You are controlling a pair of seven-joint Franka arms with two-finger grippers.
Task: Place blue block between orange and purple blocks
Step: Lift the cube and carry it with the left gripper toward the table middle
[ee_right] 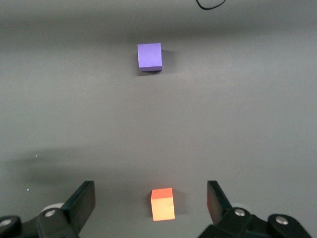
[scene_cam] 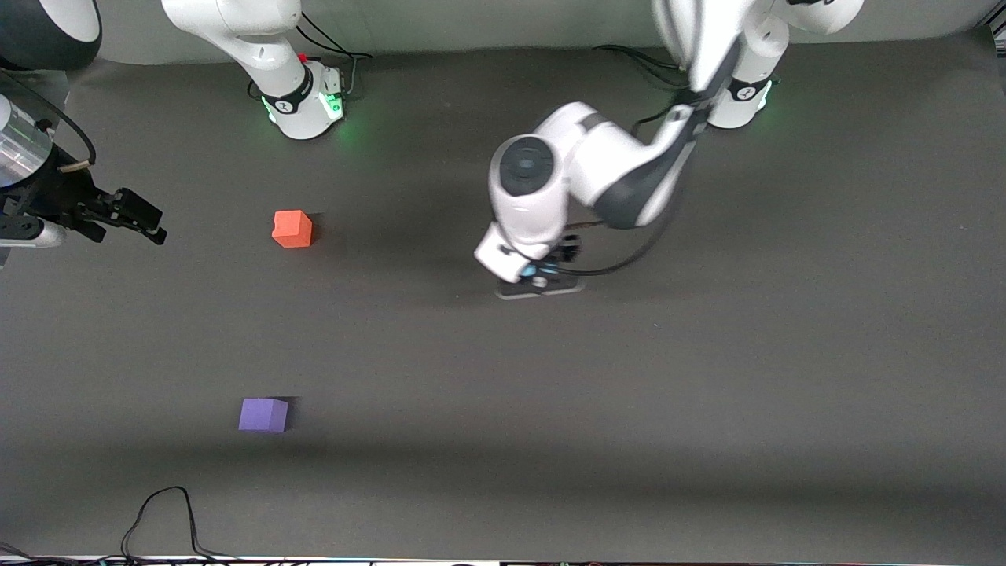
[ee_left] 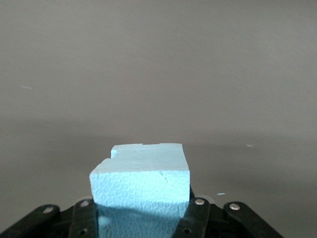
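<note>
My left gripper (ee_left: 141, 218) clamps the blue block (ee_left: 142, 181) over mid-table. Right gripper (ee_right: 151, 201) waits, fingers wide, empty, above orange block (scene_cam: 291, 229); purple block (scene_cam: 263, 414) sits nearer cam. No legible writing.

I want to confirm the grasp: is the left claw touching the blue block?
Touching. In the left wrist view the blue block sits clamped between the left claw's fingers, no gap showing on either side.
</note>
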